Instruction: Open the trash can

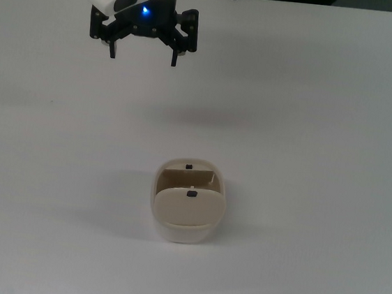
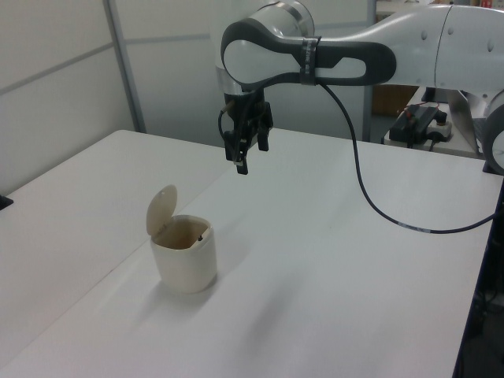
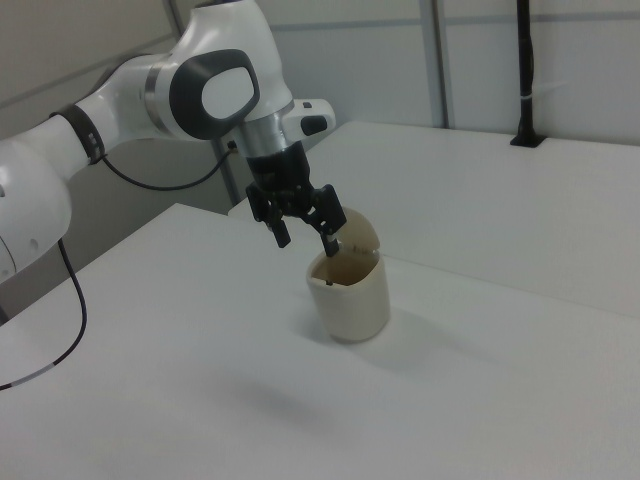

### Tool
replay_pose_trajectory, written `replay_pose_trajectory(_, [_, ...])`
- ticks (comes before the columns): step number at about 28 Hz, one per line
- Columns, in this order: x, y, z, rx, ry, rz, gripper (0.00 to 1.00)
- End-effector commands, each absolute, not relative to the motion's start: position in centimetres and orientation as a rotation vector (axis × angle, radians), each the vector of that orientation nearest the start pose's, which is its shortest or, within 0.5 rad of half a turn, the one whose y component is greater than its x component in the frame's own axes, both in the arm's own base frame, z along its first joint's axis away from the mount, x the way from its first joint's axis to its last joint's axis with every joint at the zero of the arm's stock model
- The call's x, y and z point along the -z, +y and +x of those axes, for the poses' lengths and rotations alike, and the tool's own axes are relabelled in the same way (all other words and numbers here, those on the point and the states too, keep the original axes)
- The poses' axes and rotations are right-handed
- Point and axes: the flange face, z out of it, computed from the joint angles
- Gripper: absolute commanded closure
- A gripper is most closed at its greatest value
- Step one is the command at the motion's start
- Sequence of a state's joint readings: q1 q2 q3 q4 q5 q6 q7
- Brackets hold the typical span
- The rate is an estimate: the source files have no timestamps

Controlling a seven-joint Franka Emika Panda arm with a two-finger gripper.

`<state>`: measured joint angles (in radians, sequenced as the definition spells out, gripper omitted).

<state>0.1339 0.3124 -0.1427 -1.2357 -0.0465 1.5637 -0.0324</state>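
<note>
Trash can [image 1: 188, 206] sits upright on white table [image 1: 310, 131], well below/apart from gripper [image 1: 143, 51]; lid [image 2: 161, 210] flipped up, mouth facing up. Gripper fingers spread wide, holding nothing, pointing down.

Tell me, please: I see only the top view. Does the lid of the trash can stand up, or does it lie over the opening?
Observer: In the left view the lid stands raised at one edge of the trash can, and the mouth is uncovered.
Operator: How high is the pincer?
Observer: In the left view the pincer hangs well above the table, higher than the top of the lid, and touches nothing.
Operator: Is something inside the can?
Observer: The right view looks into the mouth. Only a brownish inner wall shows, and the bottom is hidden.
</note>
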Motion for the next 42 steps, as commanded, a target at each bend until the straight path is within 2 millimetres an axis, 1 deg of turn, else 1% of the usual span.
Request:
replay_pose_trajectory(1, [-59.7,0.1,64.0,-0.005,-0.075,-3.242,0.00])
replay_pose_trajectory(19, [-59.7,0.0,64.0,-0.002,-0.073,-3.244,0.00])
replay_pose_trajectory(30, [-59.8,-0.8,64.1,0.009,-0.054,-3.245,0.00])
replay_pose_trajectory(42, [-59.8,-0.9,64.2,0.016,-0.050,-3.245,0.00])
